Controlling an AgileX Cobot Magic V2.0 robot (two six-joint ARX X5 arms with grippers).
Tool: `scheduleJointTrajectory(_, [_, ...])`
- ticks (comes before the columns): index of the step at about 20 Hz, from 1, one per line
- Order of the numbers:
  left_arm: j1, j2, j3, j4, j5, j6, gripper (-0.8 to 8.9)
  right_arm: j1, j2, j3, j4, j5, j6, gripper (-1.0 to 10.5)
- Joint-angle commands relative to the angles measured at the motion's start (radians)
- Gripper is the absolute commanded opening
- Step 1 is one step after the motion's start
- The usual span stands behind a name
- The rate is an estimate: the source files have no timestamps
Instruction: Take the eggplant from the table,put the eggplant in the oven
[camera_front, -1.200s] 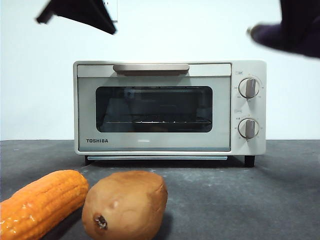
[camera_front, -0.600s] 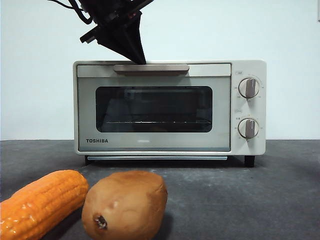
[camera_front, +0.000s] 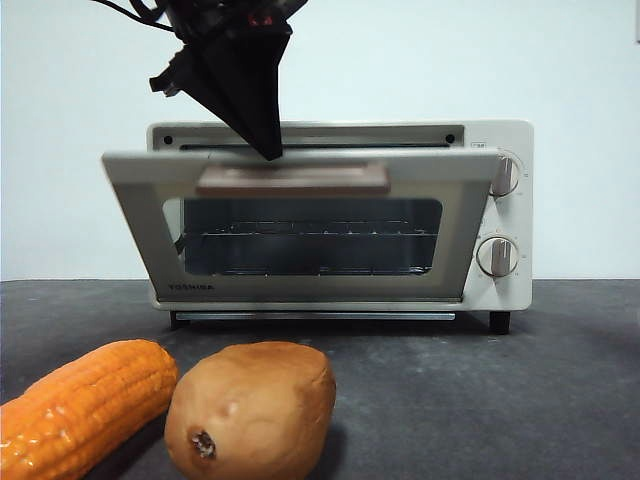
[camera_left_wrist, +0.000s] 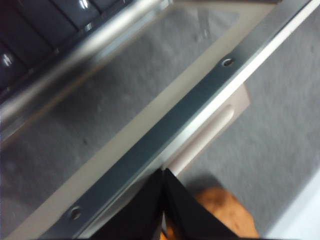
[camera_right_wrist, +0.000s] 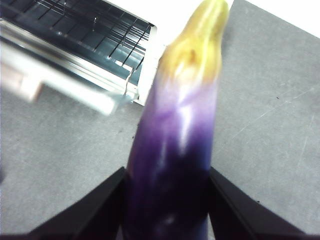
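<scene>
The left hand (camera_front: 268, 150), clenched, is hooking the oven (camera_front: 500, 290) door handle (camera_front: 292, 180) down and should be swinging it fully flat while the right hand (camera_right_wrist: 167, 200) is gripping the eggplant (camera_right_wrist: 175, 150) above the counter (camera_right_wrist: 270, 125), right of the oven

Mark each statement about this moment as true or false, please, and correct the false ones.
1. The oven door is fully shut. False: it is partly open, tilted forward.
2. The right hand holds the eggplant. True.
3. The left hand is at the door's top edge, near the handle. True.
4. The eggplant lies on the wire rack. False: it is in the right hand, outside the oven.
5. A potato lies beside the corn cob. True.
</scene>
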Motion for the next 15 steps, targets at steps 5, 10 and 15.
scheduleJointTrajectory(5, [-0.054, -0.085, 0.016, -0.044, -0.005, 0.009, 0.04, 0.011, 0.005, 0.014, 0.055, -0.190, -0.108, 1.3])
scheduleJointTrajectory(10, [-0.003, -0.214, -0.116, 0.063, -0.084, -0.044, 0.04, 0.011, 0.022, 0.014, 0.130, -0.375, -0.181, 1.3])
scheduleJointTrajectory(15, [0.108, -0.434, -0.444, 0.310, -0.127, -0.154, 0.04, 0.011, 0.127, 0.014, 0.188, -0.428, -0.250, 1.3])
